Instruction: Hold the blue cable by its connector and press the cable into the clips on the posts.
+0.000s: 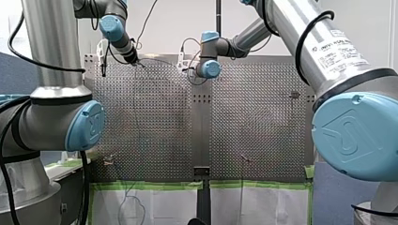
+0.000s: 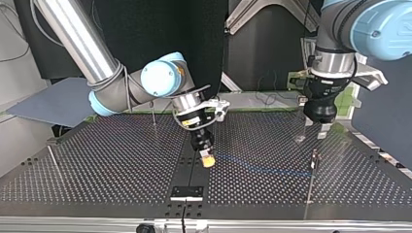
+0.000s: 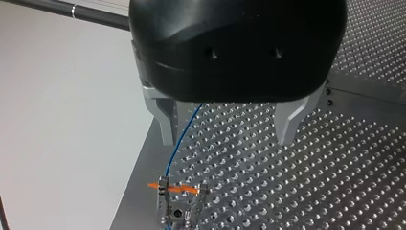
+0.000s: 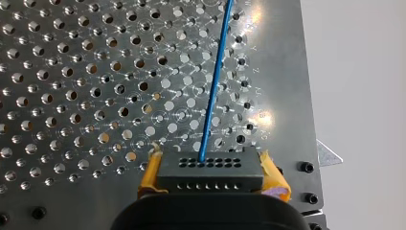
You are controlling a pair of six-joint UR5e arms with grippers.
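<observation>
Yellow pads (image 4: 274,178) of right end effector (image 4: 210,184) clamping tight on connector (image 4: 210,167): dark grey block, rows of small holes. Thin, smooth blue cable (image 4: 214,86) running straight ahead of it over shiny perforated metal table (image 4: 72,72). Farther out, left end effector (image 3: 229,127) hanging wide open, bare metal fingers (image 3: 291,120) gripping nothing, cable passing between them toward clip (image 3: 179,191) with orange tab (image 3: 174,188) beneath. Judging: clip pressing underway, seating unclear; next move calling for taut cable, downward push.
</observation>
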